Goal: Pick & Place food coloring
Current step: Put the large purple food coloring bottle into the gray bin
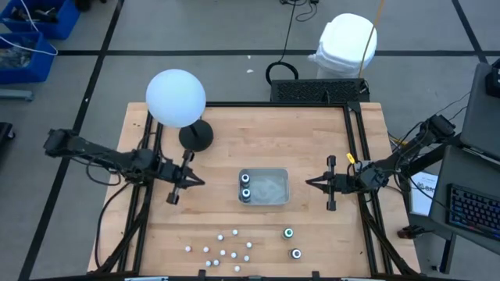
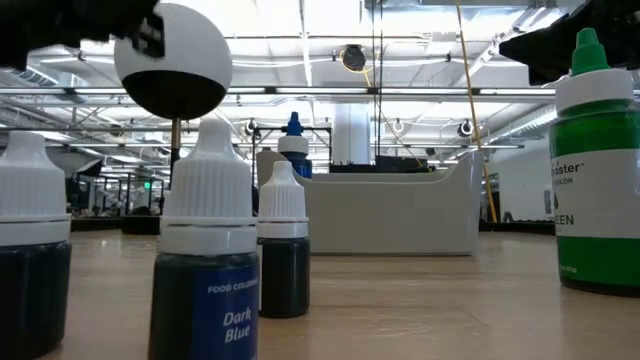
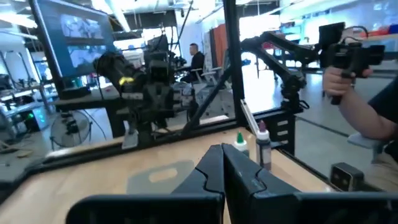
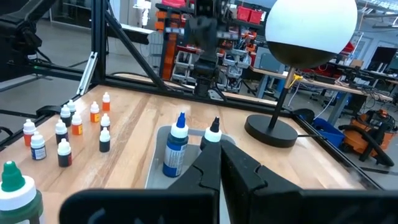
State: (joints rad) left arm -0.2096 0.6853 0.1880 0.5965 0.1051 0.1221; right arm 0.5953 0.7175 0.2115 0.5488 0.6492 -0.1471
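The clear tray (image 1: 275, 189) sits mid-table with two food coloring bottles, a blue one (image 4: 176, 147) and a dark one (image 4: 213, 129), standing at its left end. Several small bottles (image 1: 223, 246) stand near the table's near edge, with two bigger ones (image 1: 288, 232) (image 1: 296, 253) to their right. In the low view a Dark Blue bottle (image 2: 207, 280) and a green one (image 2: 597, 170) stand close to the camera. My left gripper (image 1: 201, 183) hovers left of the tray, shut and holding nothing. My right gripper (image 1: 308, 183) hovers right of it, shut and holding nothing.
A lamp with a white globe (image 1: 176, 97) stands on a black base (image 1: 195, 135) at the table's far left. Black frame rails (image 1: 358, 148) run along the table's sides. Beyond the table a person's hand (image 3: 346, 74) holds a dark device.
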